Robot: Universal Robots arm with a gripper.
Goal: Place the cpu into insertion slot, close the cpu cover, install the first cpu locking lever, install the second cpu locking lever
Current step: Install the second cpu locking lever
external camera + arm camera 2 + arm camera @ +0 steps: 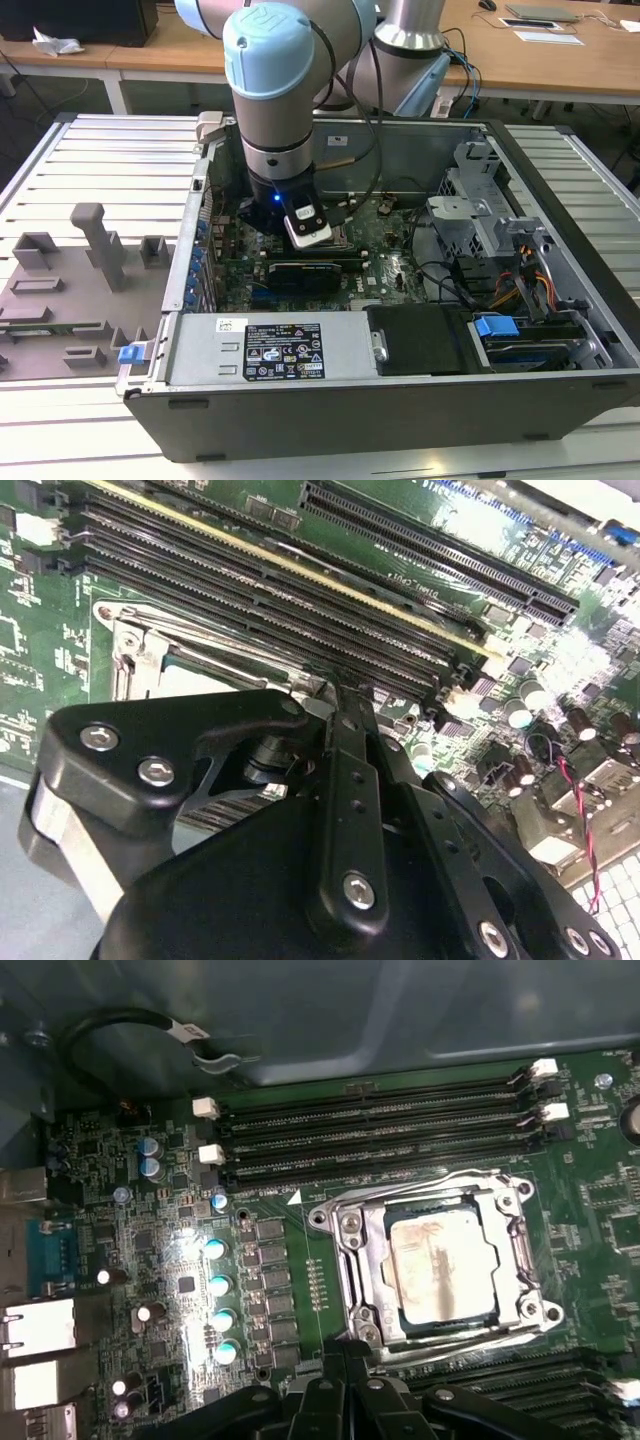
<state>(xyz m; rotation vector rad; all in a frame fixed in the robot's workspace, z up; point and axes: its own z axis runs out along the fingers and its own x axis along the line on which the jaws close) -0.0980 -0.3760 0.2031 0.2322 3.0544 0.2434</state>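
Observation:
In the first wrist view the cpu (440, 1265) lies flat in the insertion slot (527, 1260) on the green motherboard. The silvery cpu cover (358, 1265) is folded down around it, and the chip's pale face shows through the window. A thin wire lever (420, 1185) runs along the socket edge nearest the memory slots. Another lever (470, 1345) runs along the opposite edge. My gripper (338, 1360) is shut with nothing between its fingers, and its tips are just off the socket corner near that second lever. The second wrist view has the gripper (332, 692) beside the socket rim (140, 650). In the exterior view the arm reaches down into the case over the board (330, 240).
Long black memory slots (380, 1130) lie beside the socket, and silver-topped capacitors (215, 1285) stand on its other side. A black cable loop (120, 1030) hangs by the case wall. The open computer case (560, 200) rings the board, and a grey fixture tray (70, 280) sits outside it.

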